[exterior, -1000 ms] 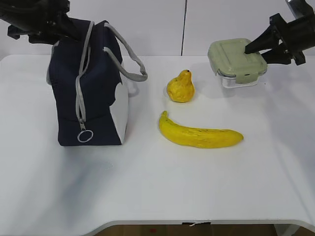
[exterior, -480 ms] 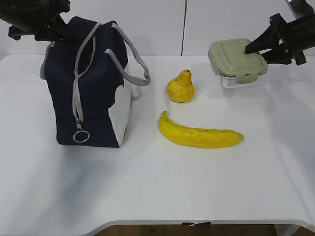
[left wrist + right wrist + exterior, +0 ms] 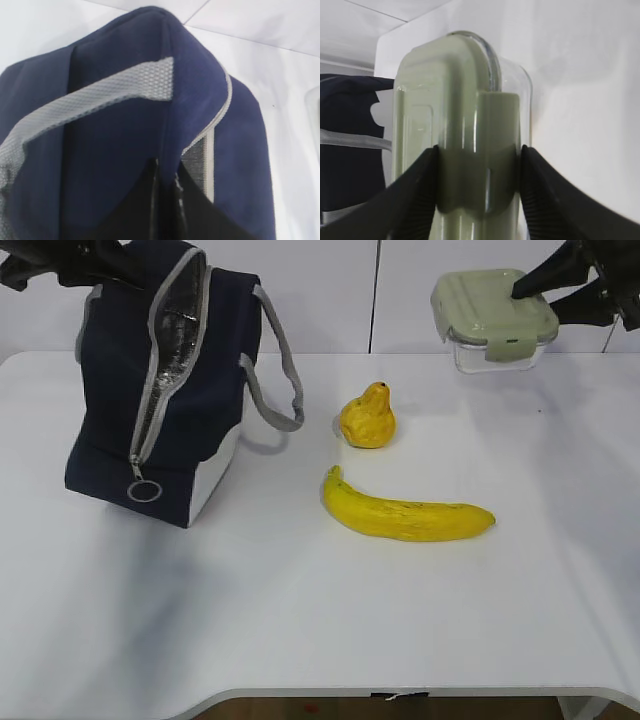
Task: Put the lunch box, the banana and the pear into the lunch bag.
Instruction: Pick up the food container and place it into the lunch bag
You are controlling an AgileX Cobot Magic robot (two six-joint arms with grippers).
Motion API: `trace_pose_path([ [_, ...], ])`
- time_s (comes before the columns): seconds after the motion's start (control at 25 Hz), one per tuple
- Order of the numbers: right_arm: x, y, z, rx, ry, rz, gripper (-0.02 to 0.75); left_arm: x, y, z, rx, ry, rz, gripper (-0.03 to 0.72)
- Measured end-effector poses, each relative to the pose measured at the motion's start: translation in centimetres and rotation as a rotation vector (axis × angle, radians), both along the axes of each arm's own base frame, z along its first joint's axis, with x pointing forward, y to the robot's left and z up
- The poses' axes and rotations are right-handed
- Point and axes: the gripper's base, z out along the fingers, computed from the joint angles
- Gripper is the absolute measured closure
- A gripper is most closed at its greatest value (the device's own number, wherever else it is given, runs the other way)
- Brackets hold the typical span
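**Fingers grip bag and box**

Fingers (image 3: 145,210) of the left gripper (image 3: 167,200) pinch the tilted lunch bag (image 3: 165,390) at its top. Right gripper (image 3: 479,192) clamps the lunch box (image 3: 492,315) aloft. Banana (image 3: 405,512) and pear (image 3: 367,418) lie on the table (image 3: 300,620).

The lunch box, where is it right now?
In the exterior view the lunch box is at the upper right, held above the table in the right hand, up and right of the pear.

lunch bag (image 3: 160,410) left | pear (image 3: 367,417) centre, banana (image 3: 405,512) before it | lunch box (image 3: 492,318) right, above table (image 3: 320,620)
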Motion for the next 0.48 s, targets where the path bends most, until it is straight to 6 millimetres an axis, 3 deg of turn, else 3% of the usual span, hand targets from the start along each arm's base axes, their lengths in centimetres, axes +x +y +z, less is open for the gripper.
trace_pose_path([
  [0.28, -1.2, 1.6, 3.2, 0.027, -0.010, -0.017, 0.349, -1.4, -1.9, 1.4, 0.060, -0.015, 0.018, 0.693],
  [0.48, -1.2, 5.9, 3.8, 0.039, 0.003, 0.061, 0.350, -1.8, -3.3, 1.6, 0.040, -0.010, 0.011, 0.693],
])
